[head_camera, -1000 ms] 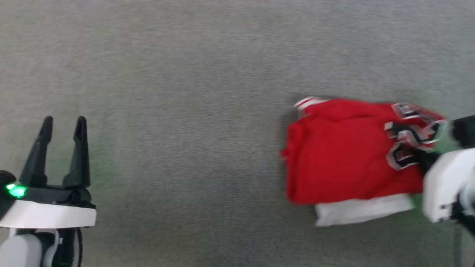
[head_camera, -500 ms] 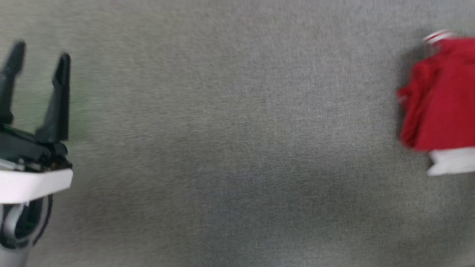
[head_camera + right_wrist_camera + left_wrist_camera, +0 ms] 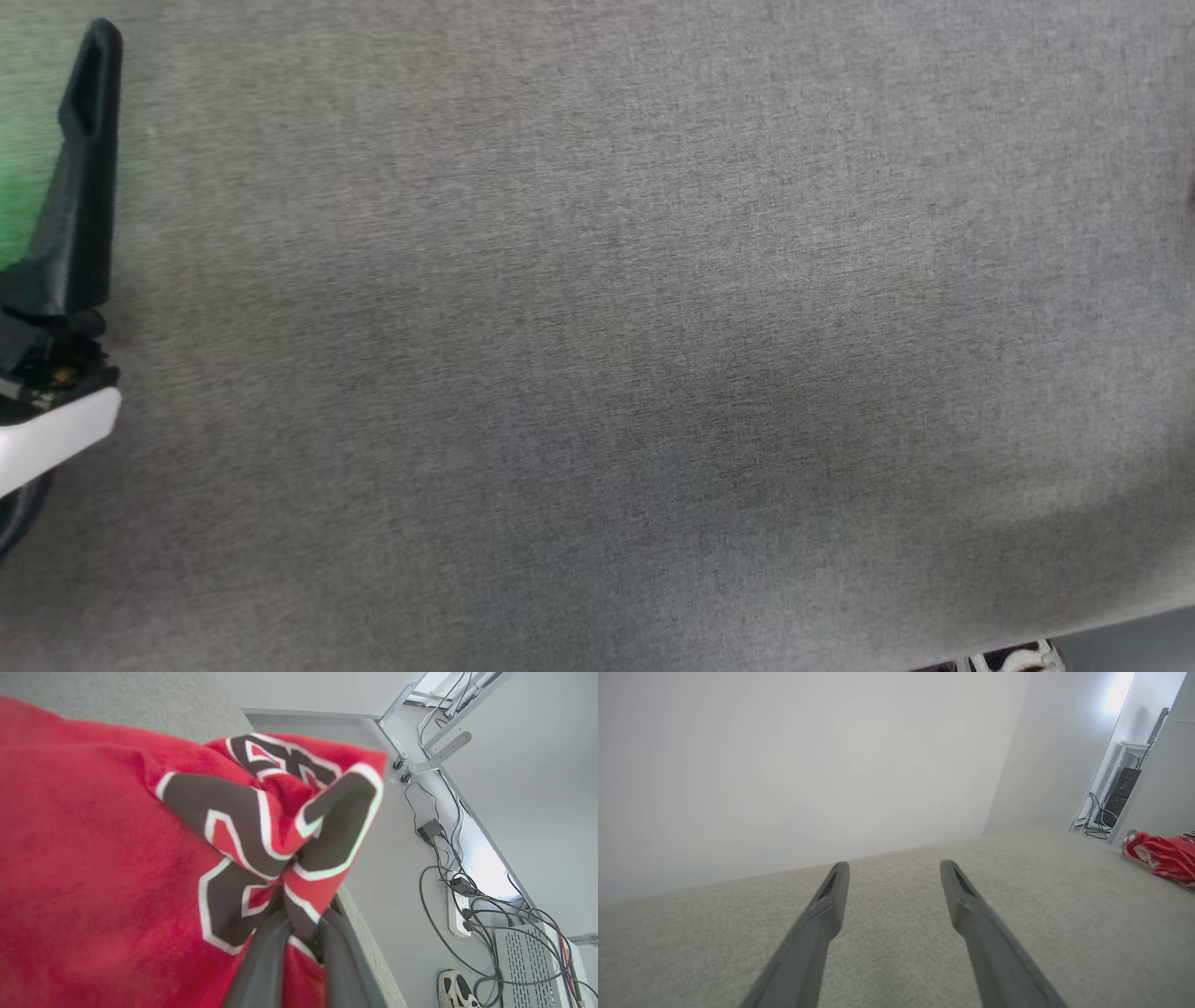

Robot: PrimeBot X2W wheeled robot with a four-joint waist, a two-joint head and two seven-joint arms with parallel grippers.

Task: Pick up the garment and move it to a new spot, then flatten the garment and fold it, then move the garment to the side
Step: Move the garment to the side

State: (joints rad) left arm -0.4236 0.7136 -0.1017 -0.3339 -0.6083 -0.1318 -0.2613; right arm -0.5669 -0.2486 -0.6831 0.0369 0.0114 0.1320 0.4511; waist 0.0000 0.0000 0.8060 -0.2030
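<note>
The garment, red with black, white-outlined print, lies bunched on the grey fabric surface by its right edge. My right gripper is shut on a pinched fold of the printed part. In the left wrist view the garment is a small red and white heap far off to the right. My left gripper is open and holds nothing, hovering low over the grey surface. One of its dark fingers stands at the left edge of the head view.
The grey surface spreads across the head view, its edge at the lower right with a shoe below. Beyond the surface's right edge are floor cables and a power strip, a shoe and a castor frame. A white wall stands behind.
The whole head picture has shifted as the camera turned: the garment and my right gripper have slid out at the right, my left gripper to the left edge. Both grips are unchanged.
</note>
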